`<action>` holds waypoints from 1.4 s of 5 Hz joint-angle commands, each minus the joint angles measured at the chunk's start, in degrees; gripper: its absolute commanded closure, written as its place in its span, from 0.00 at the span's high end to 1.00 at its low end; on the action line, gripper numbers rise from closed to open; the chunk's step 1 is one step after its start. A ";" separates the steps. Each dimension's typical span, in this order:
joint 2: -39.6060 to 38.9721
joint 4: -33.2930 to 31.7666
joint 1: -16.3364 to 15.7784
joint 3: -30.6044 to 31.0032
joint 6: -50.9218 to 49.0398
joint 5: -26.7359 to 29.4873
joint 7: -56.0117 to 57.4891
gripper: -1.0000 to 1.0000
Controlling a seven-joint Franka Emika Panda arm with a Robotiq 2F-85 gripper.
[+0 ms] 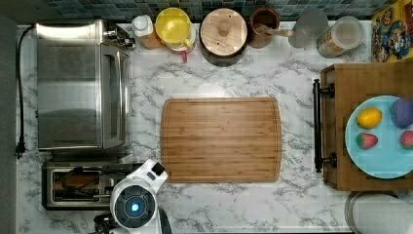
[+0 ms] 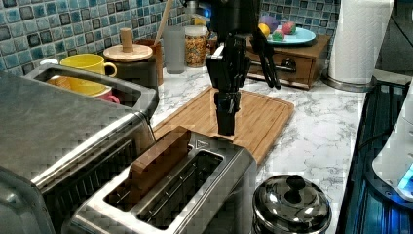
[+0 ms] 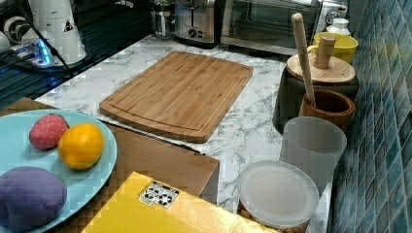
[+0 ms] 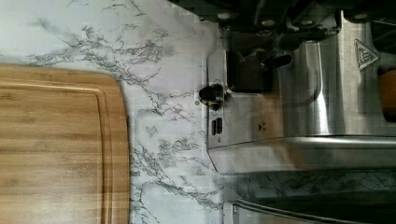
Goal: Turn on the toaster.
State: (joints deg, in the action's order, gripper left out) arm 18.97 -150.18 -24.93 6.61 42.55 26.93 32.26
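Brushed steel toaster (image 1: 80, 187), at the top view's lower left on the white marbled counter (image 1: 234, 200), just below the larger toaster oven (image 1: 78, 83) and left of the wooden cutting board (image 1: 221, 140). Two long top slots, one holding a brown slice (image 2: 158, 163). End face, seen in the wrist view: black lever (image 4: 275, 60) in a vertical slot, black knob (image 4: 211, 92) beside it. Judged rigid, fairly heavy, smooth-sided; the body should stay put under a downward push, though the polished skin offers little grip. The place to act is the lever, pressed straight down rather than grasped. Robot arm, white, over the toaster's board-side end; its black pincer (image 2: 227, 124) hangs just above that end in the left view. The pincer is all but pressed together. Far right: blue plate (image 1: 377, 161) of fruit on a wooden box.
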 commanded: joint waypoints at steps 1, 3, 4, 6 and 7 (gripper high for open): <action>-5.41 3.12 2.90 2.33 5.62 -3.93 -7.49 0.00; -12.45 4.68 3.37 1.43 2.30 -2.56 -5.66 0.00; -16.73 4.91 1.71 1.98 1.89 -0.79 -3.28 0.00; -19.63 -1.51 0.14 3.39 6.05 0.95 -2.15 0.00; -24.00 -2.77 -0.22 4.58 9.01 2.03 -1.67 0.00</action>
State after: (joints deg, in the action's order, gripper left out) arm 4.69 -145.14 -22.58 8.34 46.02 26.54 29.68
